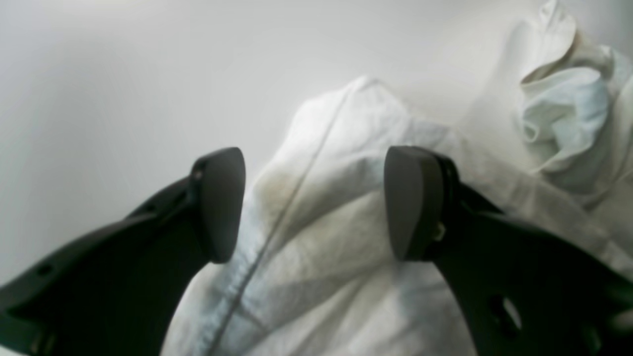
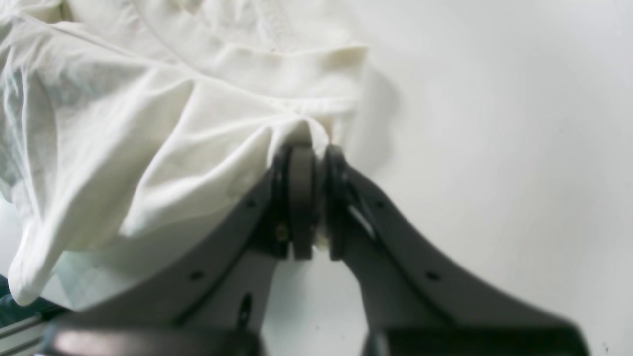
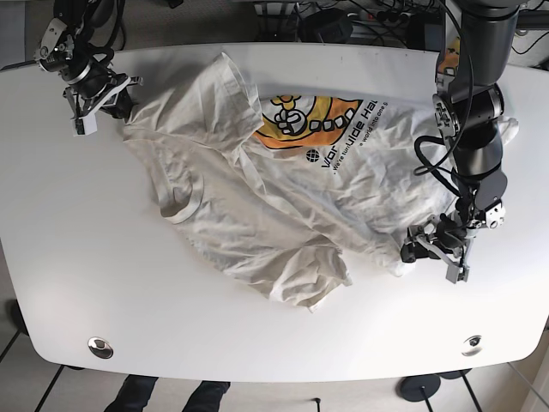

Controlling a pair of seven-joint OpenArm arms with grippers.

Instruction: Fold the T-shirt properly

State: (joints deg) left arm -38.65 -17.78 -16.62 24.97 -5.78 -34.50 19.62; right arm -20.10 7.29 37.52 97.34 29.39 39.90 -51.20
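The white T-shirt (image 3: 257, 197) with an orange and yellow print (image 3: 313, 116) lies crumpled across the white table. My left gripper (image 1: 314, 198) is open, its two dark pads either side of a raised fold of the shirt (image 1: 321, 267) with a seam; in the base view it sits at the shirt's far left corner. My right gripper (image 2: 311, 163) is shut on an edge of the shirt (image 2: 148, 123); in the base view it is at the shirt's near right edge.
The white table (image 3: 69, 257) has bare surface to the left and front of the shirt. Cables and equipment (image 3: 343, 17) lie beyond the far edge. Metal discs (image 3: 100, 347) sit near the front corners. The table's edge shows in the right wrist view (image 2: 20, 326).
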